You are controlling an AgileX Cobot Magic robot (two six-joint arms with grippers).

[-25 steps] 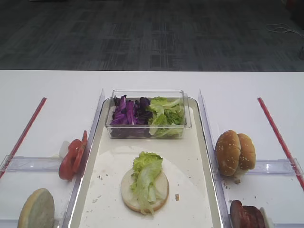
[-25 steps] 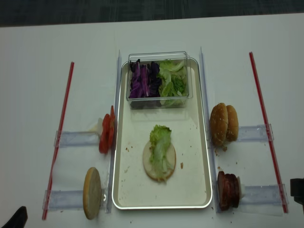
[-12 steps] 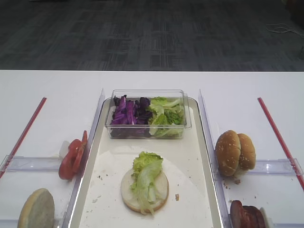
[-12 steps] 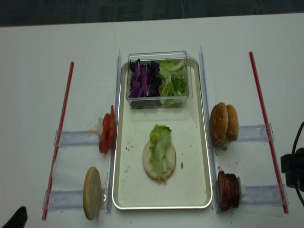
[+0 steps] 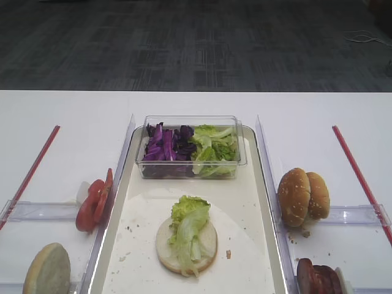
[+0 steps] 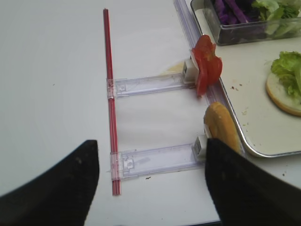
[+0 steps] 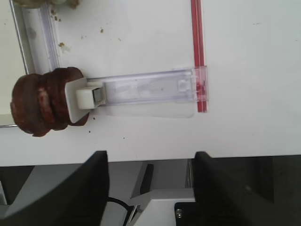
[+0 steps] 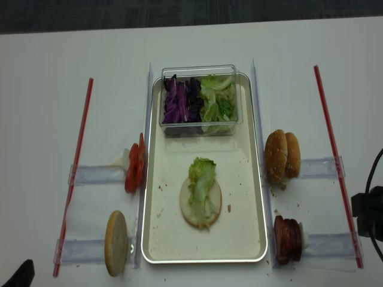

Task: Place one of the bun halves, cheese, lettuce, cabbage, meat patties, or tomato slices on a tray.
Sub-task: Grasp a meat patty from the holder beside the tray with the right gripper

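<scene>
Bun base (image 8: 200, 203) flat near tray (image 8: 157, 197) centre, lettuce (image 8: 201, 179) draped over it. At 12 o'clock, tub (image 8: 200, 70) of purple cabbage (image 8: 178, 101) and greens. At 3 o'clock, off the tray, sesame buns (image 8: 281, 156); at 4, meat patties (image 7: 40, 101) upright. At 9, tomato slices (image 8: 134, 168). Right claw (image 7: 150, 188) spread apart, empty, over the tabletop (image 7: 244, 70) edge. Left claw (image 6: 150, 188) likewise apart, empty.
</scene>
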